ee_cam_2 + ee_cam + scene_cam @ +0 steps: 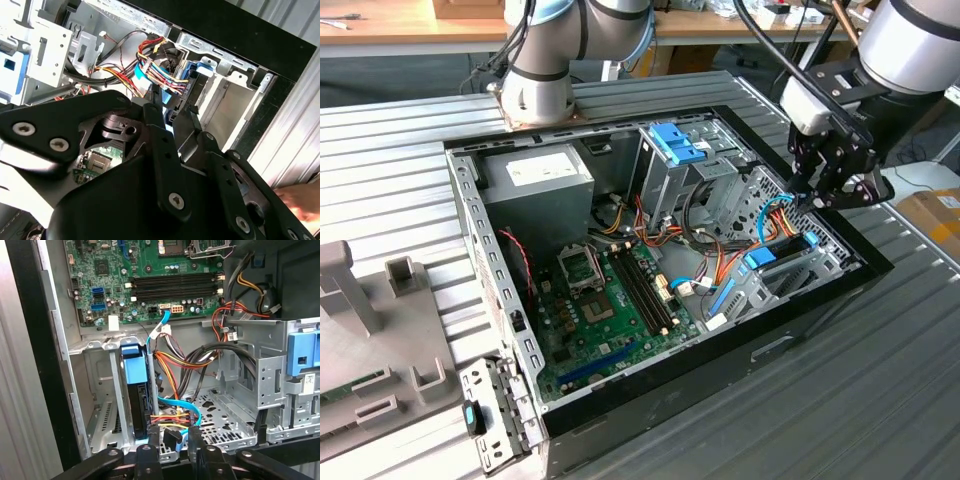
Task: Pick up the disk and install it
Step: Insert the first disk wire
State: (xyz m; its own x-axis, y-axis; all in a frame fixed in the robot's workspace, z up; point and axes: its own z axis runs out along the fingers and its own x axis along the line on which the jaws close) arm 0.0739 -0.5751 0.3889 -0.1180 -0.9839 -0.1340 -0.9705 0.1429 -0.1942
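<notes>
The gripper (172, 440) sat closest in both wrist views, its fingers (150, 452) apart and clamping nothing that could be made out. A black plug (173, 436) showed in the gap between them, though whether it touched either finger could not be told.

Just past the fingertips, the disk (137, 400) stood on edge in its bay (100, 405). Its blue frame was level with the bay's rim, so it looked seated, though full latching could not be judged.

The likeliest trouble was the wires (172, 417). Red, yellow and black leads and a blue cable (195, 410) crossed right beside the disk's near end. Any sideways or lifting move with the fingers spread this way could hook a loop and drag the plug or tilt the disk in its rails. A press downward might instead pinch the wires against the bay's metal edge.

Beyond the bay, the tall cage (280, 390) with its blue clip (302, 357) hemmed in one side, and cable bundles filled the space between. Farther off lay the board (150, 270), well apart from the fingers.

In the exterior view the gripper (817, 195) hung over the case (650, 395) at that view's right. In the second wrist view, what looked like a person's hand (300, 205) lay on the table just outside the case wall, another thing a swing of the arm might meet
</notes>
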